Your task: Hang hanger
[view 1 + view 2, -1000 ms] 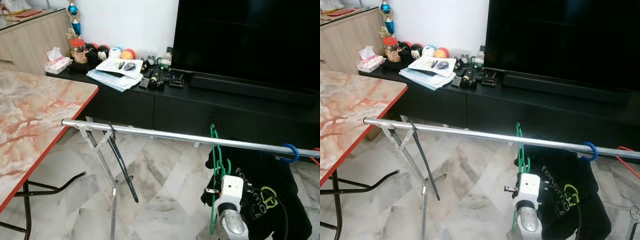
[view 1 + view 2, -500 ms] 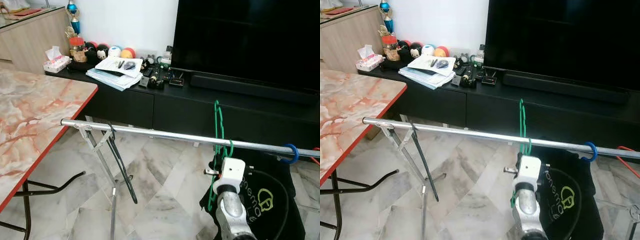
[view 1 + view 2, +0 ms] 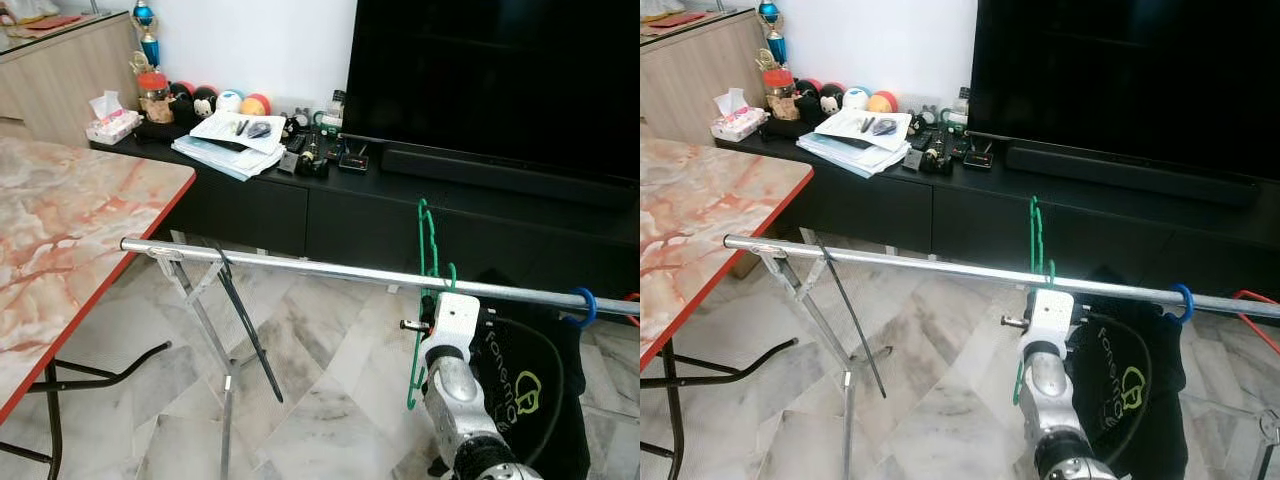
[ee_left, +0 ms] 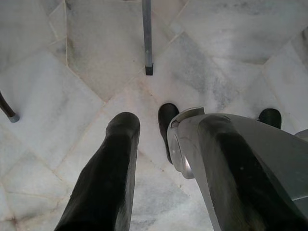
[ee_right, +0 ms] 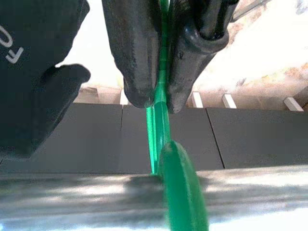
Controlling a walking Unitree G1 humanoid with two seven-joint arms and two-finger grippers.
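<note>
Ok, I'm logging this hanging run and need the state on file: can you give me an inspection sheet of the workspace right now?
Surface: marble floor; marble-pattern table to the robot's left.
Job's things: green hanger carrying a black shirt, its hook over the metal rail; whether it rests on the rail cannot be told.
Clutter: blue hook on the rail; papers, tissue box and toys on the TV cabinet.
Grippers: right gripper clamped on the hanger; left gripper open, pointing at the floor.
Cables: black cable beside the right gripper.
Surroundings: large TV, white wall.
</note>
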